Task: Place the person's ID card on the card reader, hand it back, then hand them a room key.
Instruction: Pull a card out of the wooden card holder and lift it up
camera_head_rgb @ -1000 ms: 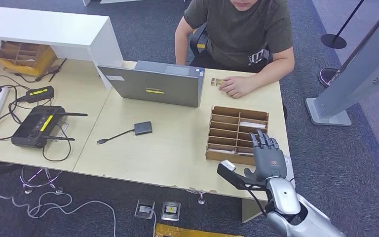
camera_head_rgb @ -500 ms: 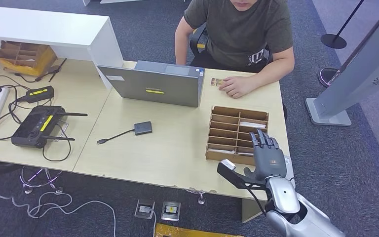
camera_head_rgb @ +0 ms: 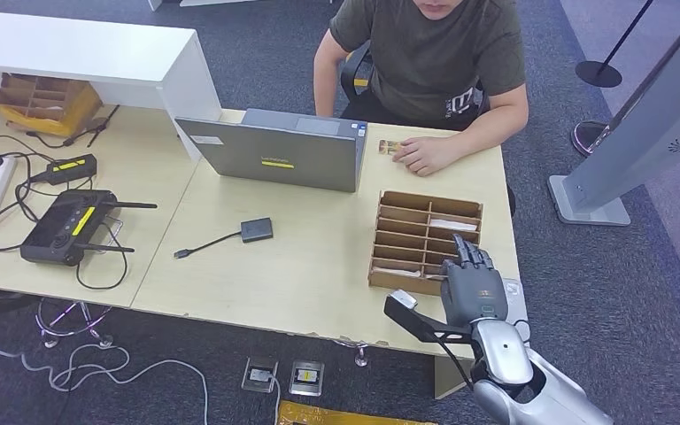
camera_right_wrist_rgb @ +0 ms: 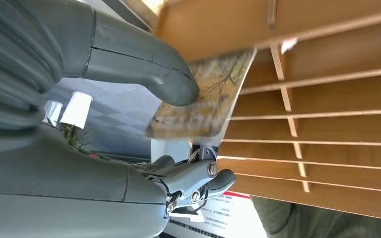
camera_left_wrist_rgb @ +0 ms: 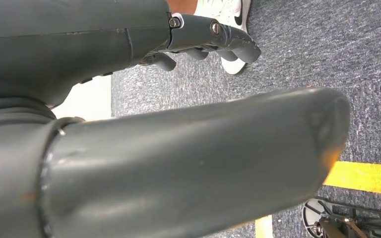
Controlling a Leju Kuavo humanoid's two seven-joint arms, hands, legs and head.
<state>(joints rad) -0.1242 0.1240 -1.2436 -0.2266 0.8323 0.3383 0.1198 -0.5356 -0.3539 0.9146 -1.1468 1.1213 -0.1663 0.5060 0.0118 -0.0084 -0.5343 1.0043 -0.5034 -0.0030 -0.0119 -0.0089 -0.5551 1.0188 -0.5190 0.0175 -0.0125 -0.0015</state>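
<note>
While gripping room key [camera_right_wrist_rgb: 201, 101], right hand [camera_head_rgb: 472, 285] overhangs organizer [camera_head_rgb: 398, 228] near edge.

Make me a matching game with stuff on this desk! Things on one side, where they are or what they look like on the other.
Things:
1. laptop
2. wooden tray
3. card
4. black remote controller

Descriptions:
A. pinched in the robot's right hand
B. at the far left, with antennas and cables
C. grey, in front of the person
D. brown, split into many compartments

Pairs: 1-C, 2-D, 3-A, 4-B
</note>
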